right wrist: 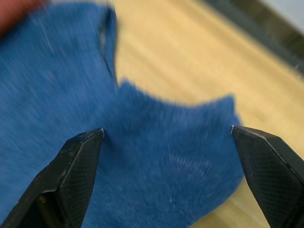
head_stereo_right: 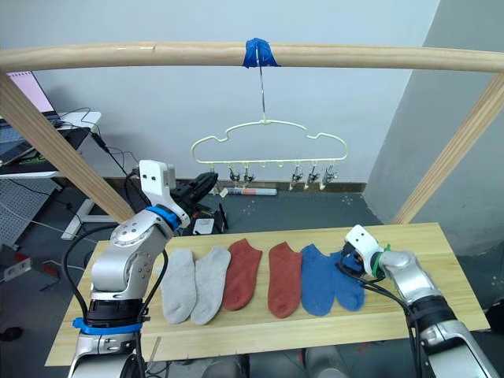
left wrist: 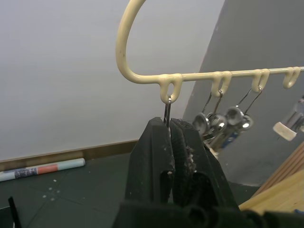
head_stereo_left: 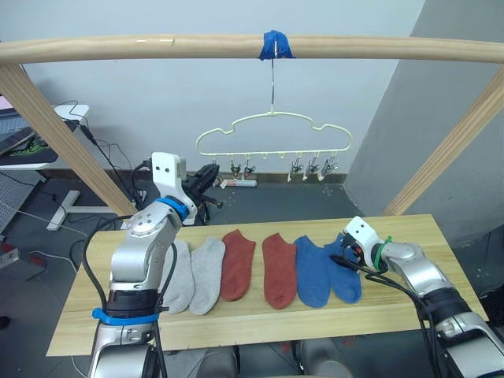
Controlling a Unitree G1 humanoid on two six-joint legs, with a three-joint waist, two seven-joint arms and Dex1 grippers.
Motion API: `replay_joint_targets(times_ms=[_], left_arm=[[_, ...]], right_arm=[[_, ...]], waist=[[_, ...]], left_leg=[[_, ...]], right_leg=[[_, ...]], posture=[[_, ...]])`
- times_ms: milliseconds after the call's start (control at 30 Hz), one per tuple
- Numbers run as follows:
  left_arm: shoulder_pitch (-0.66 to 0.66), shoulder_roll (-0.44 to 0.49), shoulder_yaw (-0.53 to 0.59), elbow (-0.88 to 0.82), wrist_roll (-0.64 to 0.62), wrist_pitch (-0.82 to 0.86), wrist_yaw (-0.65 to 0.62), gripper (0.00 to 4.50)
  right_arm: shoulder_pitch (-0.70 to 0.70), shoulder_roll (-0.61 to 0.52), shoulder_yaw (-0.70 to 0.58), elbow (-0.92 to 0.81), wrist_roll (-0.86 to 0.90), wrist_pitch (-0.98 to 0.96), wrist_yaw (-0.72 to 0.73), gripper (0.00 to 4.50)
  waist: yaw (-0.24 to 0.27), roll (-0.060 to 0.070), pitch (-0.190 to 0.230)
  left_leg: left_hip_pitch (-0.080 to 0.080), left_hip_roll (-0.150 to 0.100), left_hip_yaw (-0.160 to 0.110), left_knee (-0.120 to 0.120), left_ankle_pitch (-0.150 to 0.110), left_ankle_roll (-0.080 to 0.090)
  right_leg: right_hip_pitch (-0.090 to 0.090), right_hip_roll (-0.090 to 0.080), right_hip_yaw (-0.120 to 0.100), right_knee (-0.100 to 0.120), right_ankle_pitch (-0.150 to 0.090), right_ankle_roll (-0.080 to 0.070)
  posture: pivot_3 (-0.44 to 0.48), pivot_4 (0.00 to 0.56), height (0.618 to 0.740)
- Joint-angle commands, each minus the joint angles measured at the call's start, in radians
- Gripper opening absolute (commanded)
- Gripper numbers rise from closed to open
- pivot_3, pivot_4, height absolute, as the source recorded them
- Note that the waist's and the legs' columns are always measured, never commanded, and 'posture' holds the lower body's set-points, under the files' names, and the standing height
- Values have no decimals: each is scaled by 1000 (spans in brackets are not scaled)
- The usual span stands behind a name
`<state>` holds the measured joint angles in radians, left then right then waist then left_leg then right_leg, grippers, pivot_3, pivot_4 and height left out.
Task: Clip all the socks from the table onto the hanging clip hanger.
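Observation:
Six socks lie in a row on the table (head_stereo_left: pixel 409 311): two grey (head_stereo_left: pixel 195 276), two rust red (head_stereo_left: pixel 239 264), two blue (head_stereo_left: pixel 313 272). My right gripper (right wrist: pixel 166 130) is low over the cuff of the rightmost blue sock (right wrist: pixel 156 180) and stands open, one finger on each side of it. The clip hanger (head_stereo_left: pixel 273 130) hangs by its hook from the pole. My left gripper (left wrist: pixel 168 124) is raised to its left end and shut on the leftmost metal clip (left wrist: pixel 167 108). The other clips (left wrist: pixel 223 124) hang free and hold nothing.
The round wooden pole (head_stereo_left: pixel 157 47) with blue tape (head_stereo_left: pixel 276 45) spans the top, with slanted wooden legs (head_stereo_left: pixel 55 130) on both sides. A desk (head_stereo_left: pixel 35 146) and cables stand at the back left. A grey wall (head_stereo_left: pixel 441 94) rises at the right.

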<state>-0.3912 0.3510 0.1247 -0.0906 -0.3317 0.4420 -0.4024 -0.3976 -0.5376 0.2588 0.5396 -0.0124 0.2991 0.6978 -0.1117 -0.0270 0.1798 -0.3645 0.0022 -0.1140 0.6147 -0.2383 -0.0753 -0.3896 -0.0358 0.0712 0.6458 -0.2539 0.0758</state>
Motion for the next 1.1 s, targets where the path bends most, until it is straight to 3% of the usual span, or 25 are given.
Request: replay_joint_targets(times_ms=[33, 133, 233, 600, 833, 967, 1100], left_arm=[[2, 13, 17, -44, -1, -2, 6, 17], [9, 14, 17, -52, -2, 1, 6, 17], [9, 11, 15, -56, 0, 3, 9, 0], [-14, -1, 9, -25, 12, -24, 25, 0], [-21, 11, 26, -31, -23, 27, 11, 0], [-48, -10, 128, -49, -270, 352, 28, 0], [-109, -69, 266, -55, -547, 605, 115, 0]], right_arm=[[-16, 8, -10, 51, -12, -37, 24, 4500], [-16, 16, -15, 72, -13, -48, 44, 4500], [-17, 21, -18, 84, -19, -62, 47, 3930], [26, -10, -68, 1, -8, -72, 55, 67], [152, -108, -148, -338, 62, 52, 120, 11], [202, -163, -163, -768, 239, 302, 226, 11], [109, -48, -85, -896, 301, 470, 161, 11]], waist=[[-1, 0, 0], [-1, 0, 0], [-1, 0, 0], [2, 0, 0], [6, 0, 0], [-2, 0, -1], [-9, 0, -1]], left_leg=[[0, 0, 0, 0, 0, 0], [0, 0, 0, 0, 0, 0], [0, 0, 0, 0, 0, 0], [-1, 0, 0, 7, 0, 0], [-3, -1, 0, 10, 0, 0], [-3, -1, 0, 11, 0, 0], [-2, 0, -1, 13, 0, 0]], right_leg=[[0, 0, 0, 0, 0, 0], [0, 0, 0, 0, 0, 0], [0, 0, 0, 0, 0, 0], [2, 0, 0, 1, 1, 2], [1, 0, 1, 1, 2, 4], [1, 0, 0, 2, 2, 4], [2, 1, 0, 3, 4, 7]], posture=[[-90, 151, 740], [-89, 149, 740], [-86, 144, 740], [-86, 129, 740], [-86, 122, 740], [-100, 110, 740], [-99, 105, 740]])
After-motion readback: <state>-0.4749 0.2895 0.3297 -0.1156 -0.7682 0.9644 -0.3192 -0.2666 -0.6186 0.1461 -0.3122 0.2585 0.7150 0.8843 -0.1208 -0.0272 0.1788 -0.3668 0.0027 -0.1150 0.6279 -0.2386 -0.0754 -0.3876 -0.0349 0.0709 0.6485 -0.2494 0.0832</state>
